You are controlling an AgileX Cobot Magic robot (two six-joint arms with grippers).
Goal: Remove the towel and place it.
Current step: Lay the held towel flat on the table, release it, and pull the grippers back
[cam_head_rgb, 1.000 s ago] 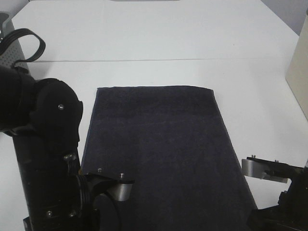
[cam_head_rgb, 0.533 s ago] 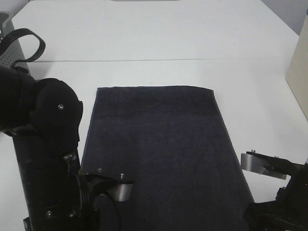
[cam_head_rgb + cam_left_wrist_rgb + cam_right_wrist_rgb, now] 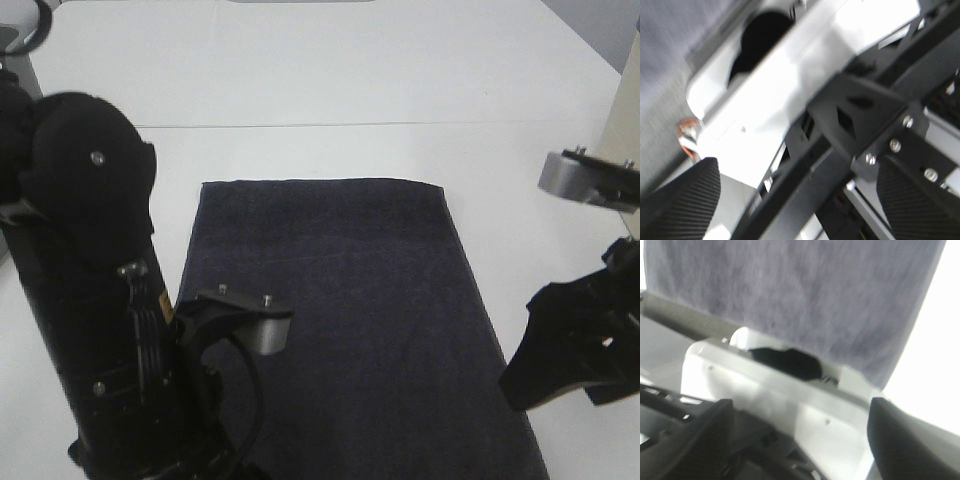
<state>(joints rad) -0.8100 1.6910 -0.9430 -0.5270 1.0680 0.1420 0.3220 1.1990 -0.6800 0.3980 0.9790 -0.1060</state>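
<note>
The towel (image 3: pixel 335 310), very dark navy terry cloth, lies spread flat in the middle of the white table (image 3: pixel 330 80), with its near end running off the view's bottom edge. My left arm (image 3: pixel 90 300) stands at the towel's near left corner and my right arm (image 3: pixel 580 340) at its near right side. The left gripper (image 3: pixel 800 210) is open and empty, with its pads (image 3: pixel 685 200) wide apart; the towel (image 3: pixel 670 30) shows beyond it. The right gripper (image 3: pixel 800 450) is open and empty, with its fingers (image 3: pixel 690 440) far apart and the towel (image 3: pixel 790 290) ahead of it.
A grey basket (image 3: pixel 12 45) sits at the far left back, mostly hidden behind my left arm. A beige box (image 3: pixel 625 150) stands at the right edge. A seam (image 3: pixel 400 124) crosses the table behind the towel.
Both arms have risen and swung up from the near edge, and the left arm now covers most of the basket. The towel has not moved.
</note>
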